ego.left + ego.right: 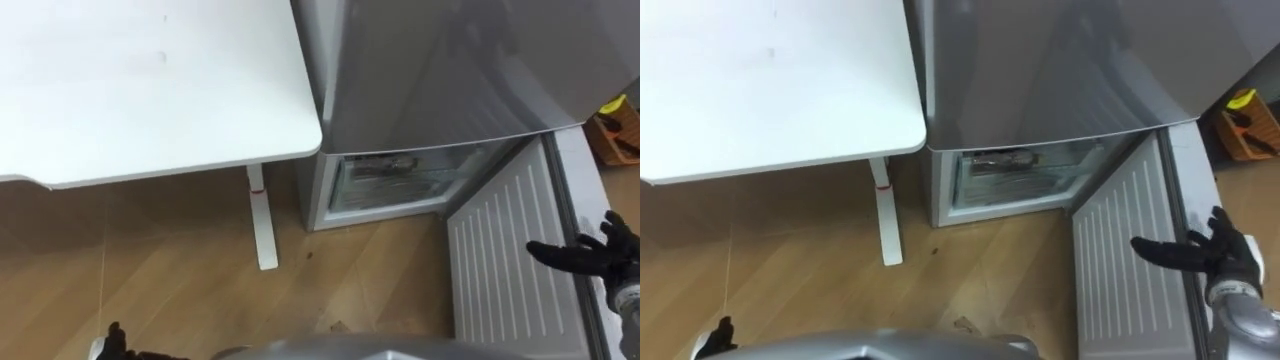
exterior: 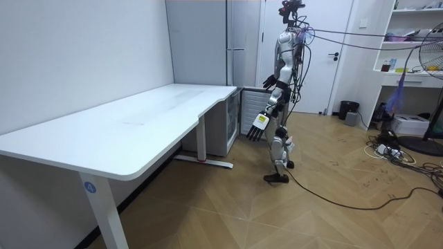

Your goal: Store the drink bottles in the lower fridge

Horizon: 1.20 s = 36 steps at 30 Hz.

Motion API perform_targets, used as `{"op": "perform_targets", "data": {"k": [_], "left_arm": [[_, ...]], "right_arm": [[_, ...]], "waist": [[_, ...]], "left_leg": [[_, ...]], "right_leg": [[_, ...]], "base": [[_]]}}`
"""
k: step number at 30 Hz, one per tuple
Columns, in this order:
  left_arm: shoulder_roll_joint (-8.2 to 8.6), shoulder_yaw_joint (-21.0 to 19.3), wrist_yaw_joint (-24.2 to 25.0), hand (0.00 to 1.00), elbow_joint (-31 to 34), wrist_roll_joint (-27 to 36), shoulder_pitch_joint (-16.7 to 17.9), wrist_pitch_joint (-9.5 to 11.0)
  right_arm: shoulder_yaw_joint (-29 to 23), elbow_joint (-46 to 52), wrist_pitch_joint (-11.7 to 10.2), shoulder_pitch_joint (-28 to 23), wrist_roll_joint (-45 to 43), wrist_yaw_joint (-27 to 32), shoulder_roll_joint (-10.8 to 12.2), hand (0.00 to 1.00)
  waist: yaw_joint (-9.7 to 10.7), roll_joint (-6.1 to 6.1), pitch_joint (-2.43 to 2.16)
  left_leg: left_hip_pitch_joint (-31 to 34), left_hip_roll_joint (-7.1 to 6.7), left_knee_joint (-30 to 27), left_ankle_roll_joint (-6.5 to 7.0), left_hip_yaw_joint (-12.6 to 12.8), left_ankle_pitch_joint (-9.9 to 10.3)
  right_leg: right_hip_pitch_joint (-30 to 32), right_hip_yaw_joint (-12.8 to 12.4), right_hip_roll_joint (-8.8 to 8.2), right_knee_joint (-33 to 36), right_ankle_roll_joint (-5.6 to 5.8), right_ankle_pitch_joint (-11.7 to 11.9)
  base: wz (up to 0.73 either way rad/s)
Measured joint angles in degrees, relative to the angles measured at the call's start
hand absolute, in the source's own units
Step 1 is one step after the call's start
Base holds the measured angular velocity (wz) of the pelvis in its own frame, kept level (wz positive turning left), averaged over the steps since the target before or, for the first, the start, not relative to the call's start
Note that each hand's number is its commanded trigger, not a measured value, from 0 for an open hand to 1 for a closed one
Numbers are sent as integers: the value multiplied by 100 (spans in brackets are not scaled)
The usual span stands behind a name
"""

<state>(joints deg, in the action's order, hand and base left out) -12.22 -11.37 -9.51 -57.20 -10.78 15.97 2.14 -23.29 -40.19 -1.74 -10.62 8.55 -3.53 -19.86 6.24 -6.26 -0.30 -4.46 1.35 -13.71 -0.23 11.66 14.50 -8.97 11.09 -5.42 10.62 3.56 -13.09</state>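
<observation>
White desk (image 2: pixel 138 124), wood floor (image 2: pixel 311 221), white door (image 2: pixel 325 76)

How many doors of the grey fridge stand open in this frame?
1: the white-lined lower door, swung out near the robot's open right hand. The grey upper door is shut.

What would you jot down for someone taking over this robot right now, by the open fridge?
Right hand: open, empty, at the open lower fridge door.
Left hand: open, empty, low at its side.
Lower fridge: open; its contents too unclear to name.
White table stands beside the fridge.
Done: door is open.
Left: likely fetch the drinks, load them, shut the door.
</observation>
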Motion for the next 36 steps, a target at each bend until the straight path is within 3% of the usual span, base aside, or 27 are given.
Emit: {"op": "perform_targets", "data": {"k": [8,13,18,24,25,32,36], "left_arm": [[8,-201,0,0,203,-405,19,72],[8,-212,-2,0,203,-511,53,88],[9,-324,2,0,167,-505,81,84],[-6,-562,-3,0,25,-513,107,65],[-6,-586,-2,0,-7,-517,116,34],[-10,-645,0,0,-48,-677,156,-87],[-21,-522,3,0,-74,-675,76,-85]], "right_arm": [[-612,0,-216,2,-2,448,-136,0],[-861,-55,-214,-10,165,648,-135,0],[-1053,-461,-189,-26,532,799,-135,0],[-1084,-936,-174,-170,946,774,-135,0],[-1100,-1090,-143,-200,1069,768,-136,0],[-1137,-1834,78,-201,1271,633,-136,0],[-912,-1874,90,-178,1582,507,-136,0]], "waist": [[149,1,0],[290,-104,-44],[290,-187,-46],[267,-167,-45],[256,-159,-43],[253,-125,-20],[211,-34,-12]], "left_leg": [[-15,-1,63,-5,96,-5],[-6,-1,61,-1,125,-6],[-13,7,96,-1,176,-5],[8,23,25,26,191,17],[-6,22,23,36,212,25],[-2,29,6,72,314,55],[31,62,-78,96,431,93]], "right_leg": [[45,-118,3,0,0,0],[109,-160,2,12,0,0],[109,-173,2,14,0,3],[77,-200,6,22,12,53],[93,-303,7,21,17,57],[189,-304,-14,133,20,58],[336,-85,-53,389,25,61]], "base": [[-6],[-7],[-6],[-1],[-5],[-9],[-20]]}}
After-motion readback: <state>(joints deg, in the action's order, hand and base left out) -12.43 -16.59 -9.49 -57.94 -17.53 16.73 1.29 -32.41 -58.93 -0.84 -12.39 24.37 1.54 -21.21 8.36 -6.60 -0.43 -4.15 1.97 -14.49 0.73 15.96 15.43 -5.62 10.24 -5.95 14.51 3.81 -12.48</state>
